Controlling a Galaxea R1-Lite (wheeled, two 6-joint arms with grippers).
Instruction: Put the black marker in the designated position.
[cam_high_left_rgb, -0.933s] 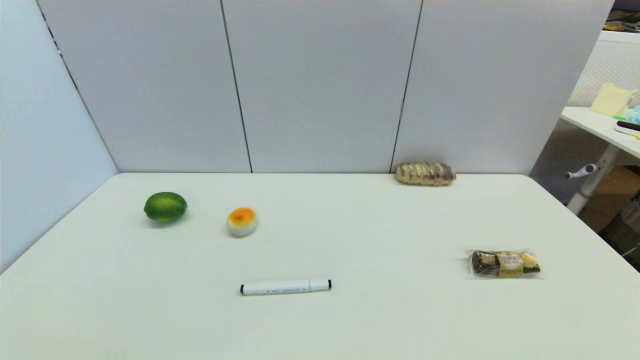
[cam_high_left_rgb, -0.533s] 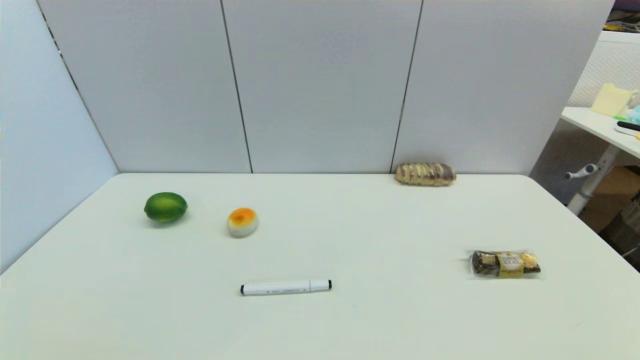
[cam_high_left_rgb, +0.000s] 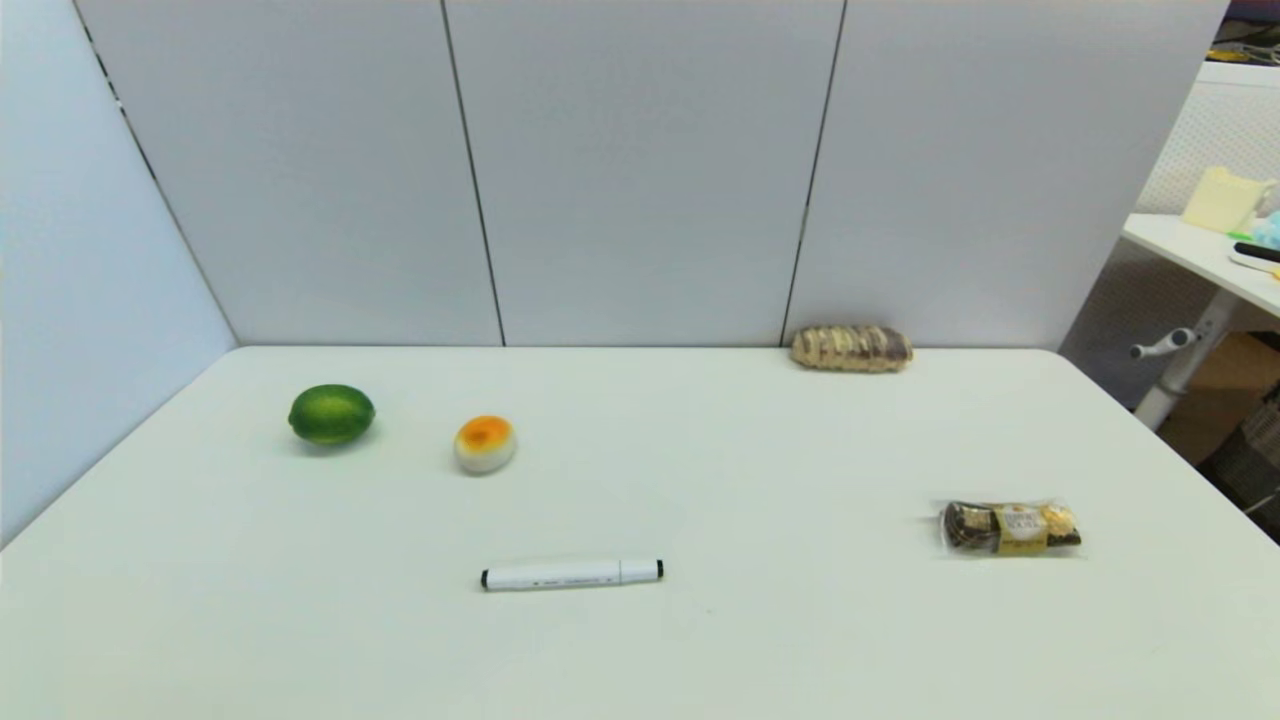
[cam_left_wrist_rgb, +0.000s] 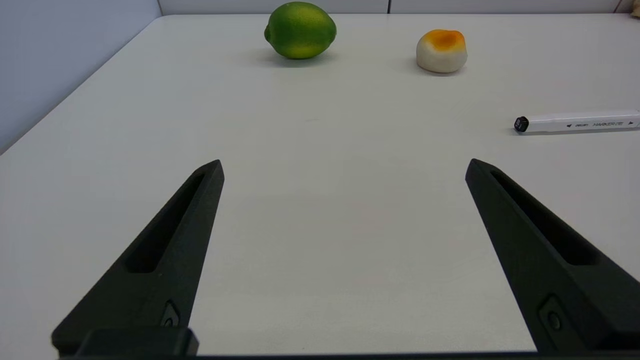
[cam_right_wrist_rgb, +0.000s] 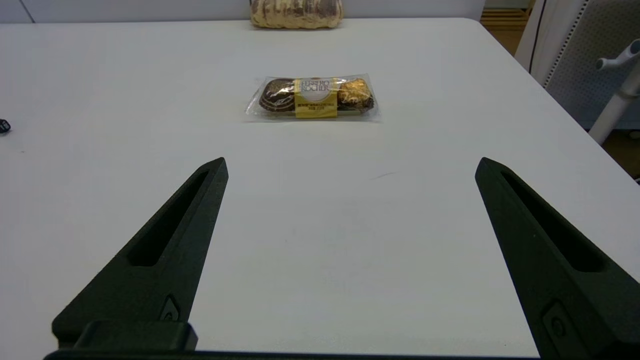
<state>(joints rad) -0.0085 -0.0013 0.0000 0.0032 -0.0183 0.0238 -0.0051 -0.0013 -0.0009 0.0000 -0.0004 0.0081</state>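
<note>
The black marker (cam_high_left_rgb: 571, 574), white-barrelled with black tips, lies flat and crosswise near the front middle of the white table; the left wrist view shows its dark end and printed barrel (cam_left_wrist_rgb: 575, 122), and one black tip (cam_right_wrist_rgb: 4, 126) shows in the right wrist view. No outline marks the designated position on the tabletop. My left gripper (cam_left_wrist_rgb: 344, 167) hovers open low over the near-left table, well short of the marker. My right gripper (cam_right_wrist_rgb: 350, 165) is open over the near-right table, empty. Neither arm shows in the head view.
A green lime (cam_high_left_rgb: 331, 413) and an orange-topped white bun (cam_high_left_rgb: 485, 443) sit at the left rear. A bread loaf (cam_high_left_rgb: 851, 348) lies against the back wall. A chocolate packet (cam_high_left_rgb: 1010, 526) lies at the right. Panels wall the back and left; the table's right edge drops off.
</note>
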